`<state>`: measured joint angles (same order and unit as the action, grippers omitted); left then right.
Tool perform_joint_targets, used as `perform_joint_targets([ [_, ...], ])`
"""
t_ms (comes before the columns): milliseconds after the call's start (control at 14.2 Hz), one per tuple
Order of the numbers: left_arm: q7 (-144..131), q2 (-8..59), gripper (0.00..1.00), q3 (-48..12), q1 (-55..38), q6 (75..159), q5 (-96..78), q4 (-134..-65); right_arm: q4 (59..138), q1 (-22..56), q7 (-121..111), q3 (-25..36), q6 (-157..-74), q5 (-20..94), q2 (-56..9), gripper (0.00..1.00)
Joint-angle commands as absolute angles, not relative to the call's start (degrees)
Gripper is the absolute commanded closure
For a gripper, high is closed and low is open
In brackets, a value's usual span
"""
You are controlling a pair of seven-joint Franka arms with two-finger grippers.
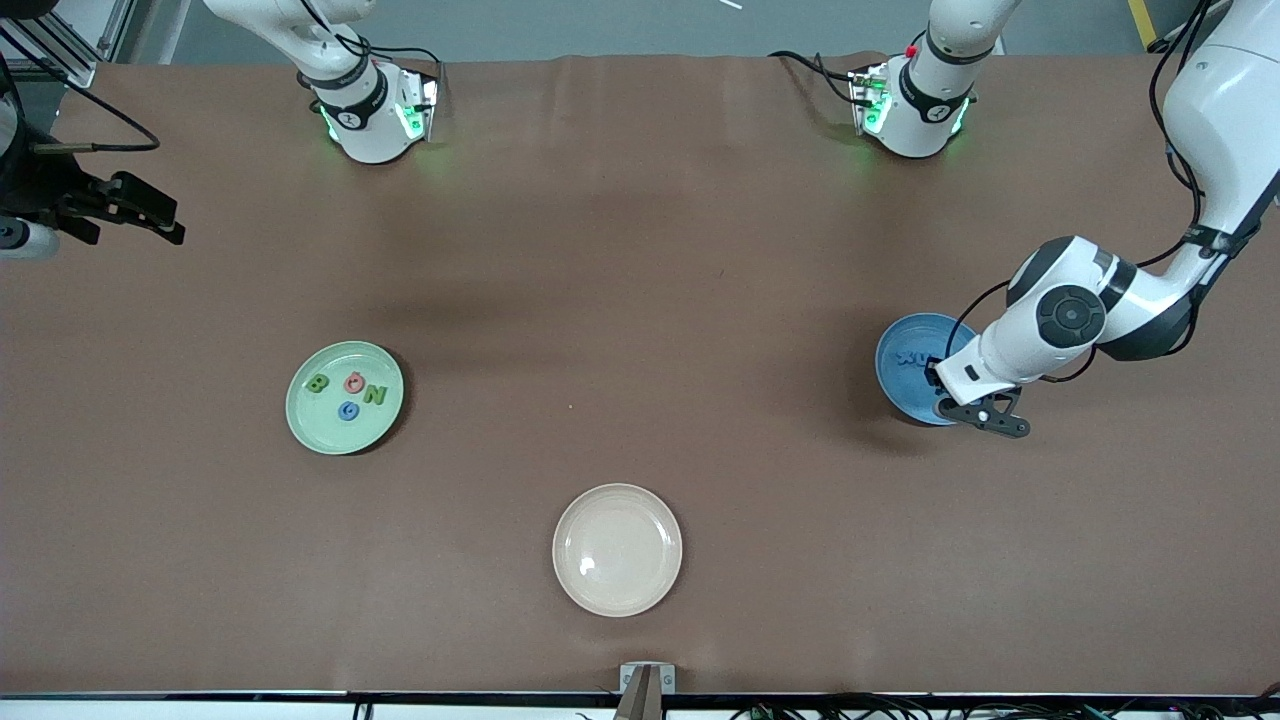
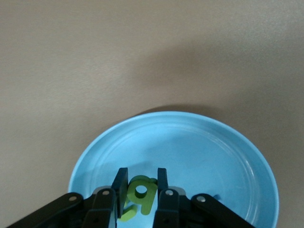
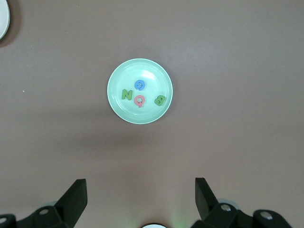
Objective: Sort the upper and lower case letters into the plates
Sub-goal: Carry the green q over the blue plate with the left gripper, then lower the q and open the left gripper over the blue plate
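The pale green plate [image 1: 300, 420] holds a green B [image 1: 318, 384], a pink G [image 1: 353, 381], a green N [image 1: 374, 394] and a blue G [image 1: 348, 410]; the right wrist view shows the plate [image 3: 118, 107] too. My left gripper [image 1: 985, 415] is low over the blue plate [image 1: 905, 385], shut on a green small b [image 2: 141, 192]. Another green letter [image 2: 124, 214] lies partly hidden under the fingers. Three blue small letters [image 1: 908, 358] lie in the blue plate [image 2: 213, 156]. My right gripper [image 1: 150, 215] waits open and empty, high over the right arm's end of the table [image 3: 140, 190].
An empty cream-beige plate [image 1: 617, 549] sits nearer to the front camera, midway between the two plates; its edge shows in the right wrist view [image 3: 3, 19]. A small bracket [image 1: 647, 680] stands at the table's front edge.
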<state>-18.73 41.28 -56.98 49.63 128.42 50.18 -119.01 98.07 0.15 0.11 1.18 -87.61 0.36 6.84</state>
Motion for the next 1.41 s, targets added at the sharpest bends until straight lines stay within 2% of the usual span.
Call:
perform_joint_targets([
  [0,-19.8,41.1,0.93,-54.1,46.8,131.0,51.6,-119.5,99.8,-0.6,-0.1,0.6,-87.8,1.1,8.7,0.0],
  [352,-19.8,41.3,0.91,-53.8,46.8,132.2,52.3,-119.7,99.8,-0.7,-0.1,0.6,-87.8,1.1,8.7,0.0],
  [423,-19.7,41.2,0.72,-53.8,46.8,131.9,52.3,-119.5,99.8,-0.7,-0.1,0.7,-87.8,1.1,8.7,0.0],
  [564,-18.6,40.6,0.05,-54.0,47.3,131.7,52.2,-119.4,99.8,-0.7,-0.1,0.7,-87.7,1.1,8.7,0.0],
  [634,-18.6,39.9,0.0,-54.2,47.3,131.6,52.1,-119.4,99.8,-0.7,-0.1,0.7,-87.7,1.1,8.8,0.0],
  [1057,-19.3,35.9,0.0,-60.5,48.4,125.6,47.4,-118.6,99.8,-0.7,-0.1,0.7,-87.9,1.1,8.7,0.0],
  [1268,-18.9,35.2,0.0,-64.6,52.0,124.3,44.7,-117.6,99.8,-0.7,-0.1,0.7,-88.0,1.9,8.7,0.0],
  [1338,-18.4,31.5,0.0,-64.9,52.6,124.3,40.7,-117.4,99.8,-0.7,-0.2,0.7,-87.9,2.7,8.7,0.0],
])
